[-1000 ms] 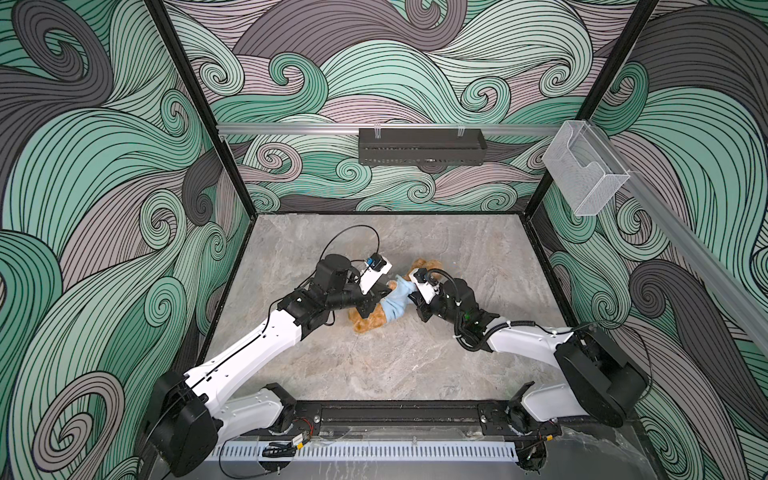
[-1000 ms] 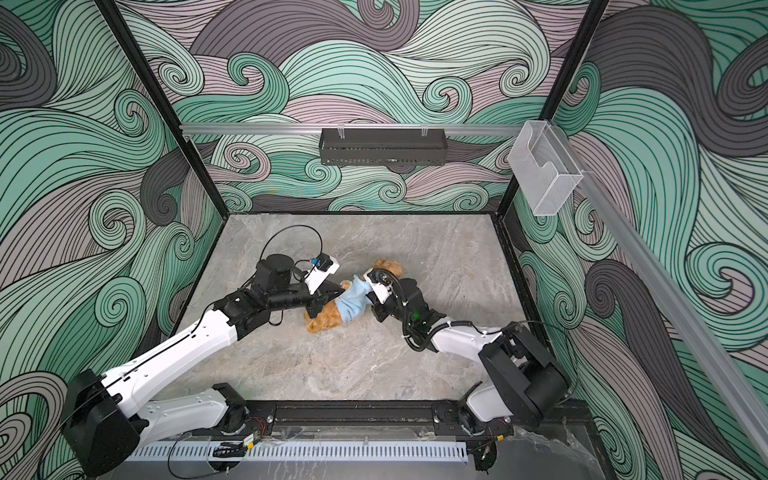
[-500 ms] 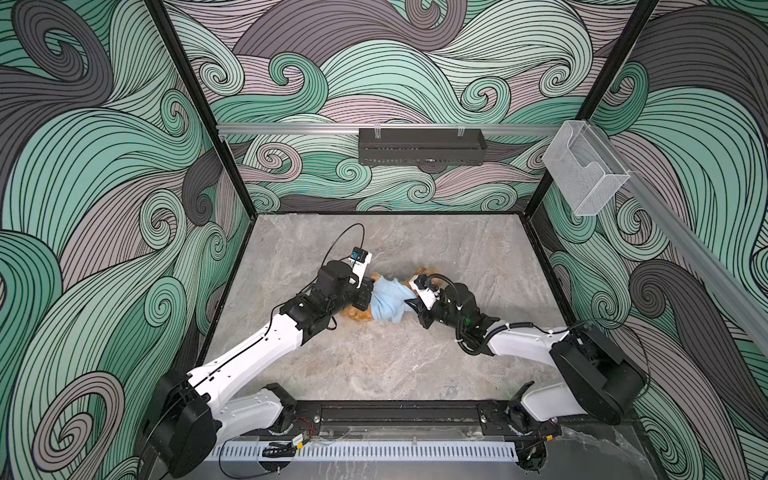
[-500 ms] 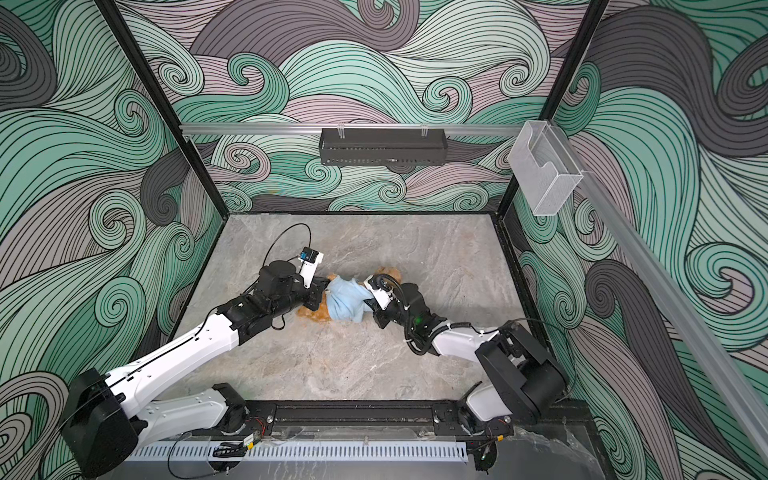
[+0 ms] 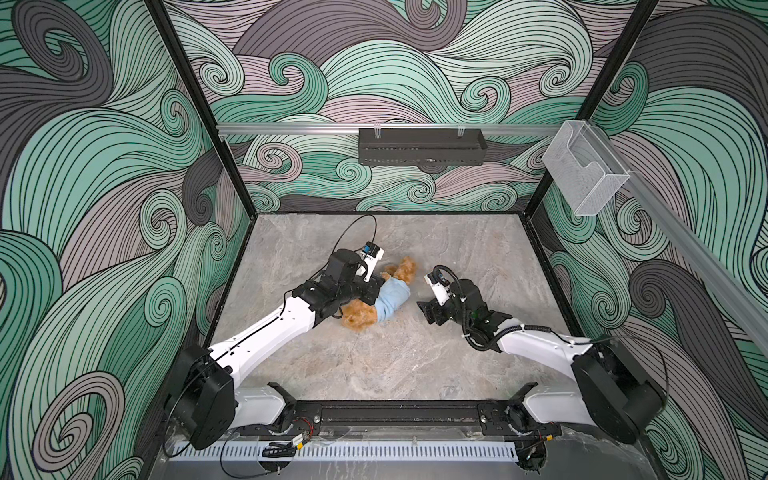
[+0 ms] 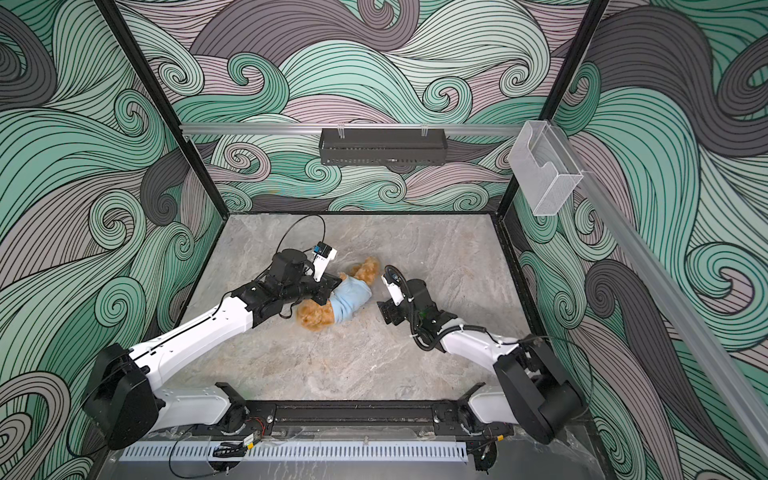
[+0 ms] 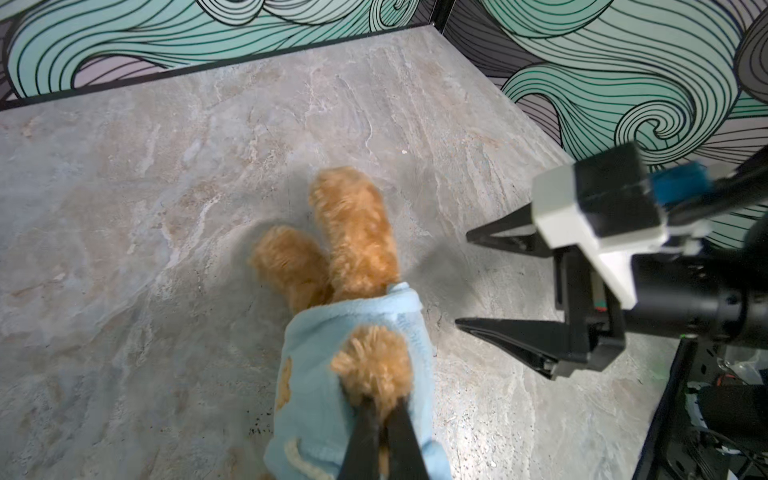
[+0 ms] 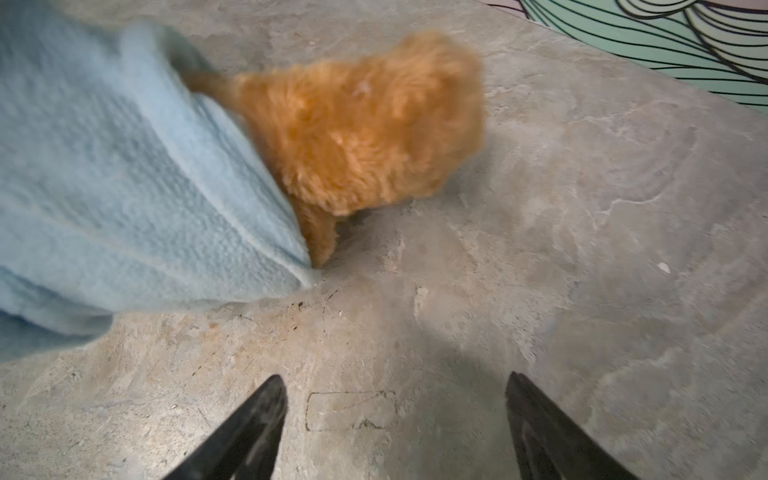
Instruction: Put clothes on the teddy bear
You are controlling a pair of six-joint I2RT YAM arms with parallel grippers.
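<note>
Grey stone-look tabletop (image 5: 415, 365), swirl-print walls on three sides. Left end effector (image 7: 383, 411): jaws pressed together, pinching the furry paw (image 7: 374, 365) that pokes out through a sleeve of the light-blue hooded top (image 7: 316, 399). Right end effector (image 8: 395, 380): jaws spread wide with nothing between them, low over bare tabletop just beside the hem of the top and not touching it. Teddy bear (image 6: 316, 318) lies flat near the middle of the tabletop, between the two end effectors and partly under the left one. Progress, judged from how things lie: the top is over the torso, with the hem down at the tops of the legs (image 5: 402, 266), the head (image 5: 358, 319) is out at the neck end, and one paw is through its sleeve. The other arm is hidden, so I cannot tell whether it is sleeved. The hood appears down, bunched at the neck. Looks like a late stage. What seems left is to check the second sleeve, straighten the cloth and let go of the paw. Orientation: the long axis runs diagonally in both top views, head toward the front left near the arm bases, bare legs toward the back right. Face up or face down: cannot tell.
</note>
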